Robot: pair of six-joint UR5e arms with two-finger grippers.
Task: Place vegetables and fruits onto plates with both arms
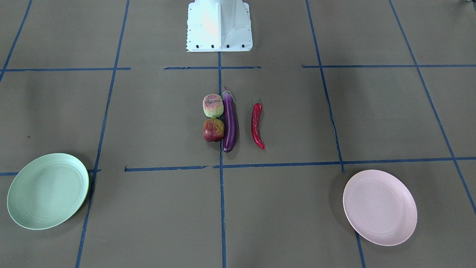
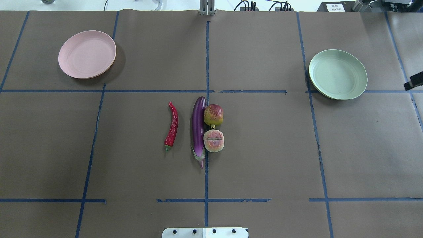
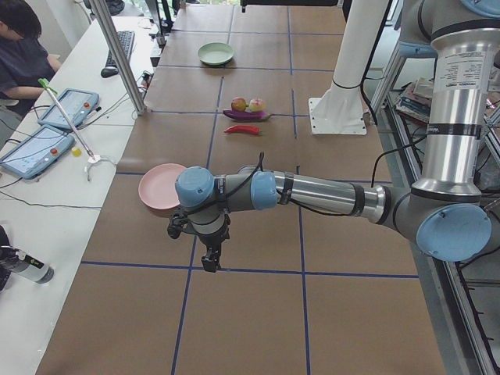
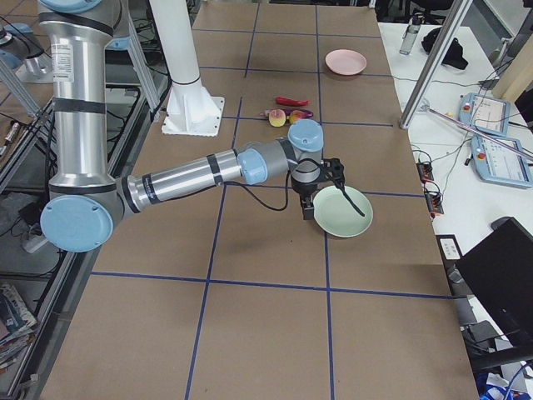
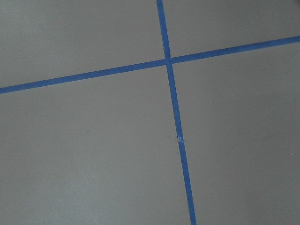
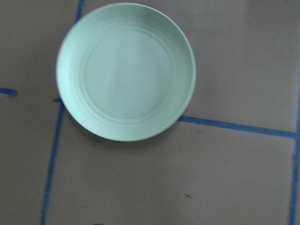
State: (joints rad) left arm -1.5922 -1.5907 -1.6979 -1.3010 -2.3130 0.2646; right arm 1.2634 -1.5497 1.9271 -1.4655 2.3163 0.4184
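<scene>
Brown-papered table (image 2: 264, 148), blue tape grid (image 2: 206, 66). Centre: eggplant (image 2: 198, 127), with pomegranate (image 2: 213, 115) and custard-apple fruit (image 2: 213, 140) against its right side; chili pepper (image 2: 172, 125) apart on its left. Pink plate (image 2: 87, 54) far left, green plate (image 2: 337, 74) far right, both bare: nothing placed yet, all four items to go. Side views alone show the arms: left gripper (image 3: 209, 264) beside the pink plate, right gripper (image 4: 308, 210) beside the green plate. The right gripper's fingers are wide apart; whether the left's are apart or together cannot be told.
</scene>
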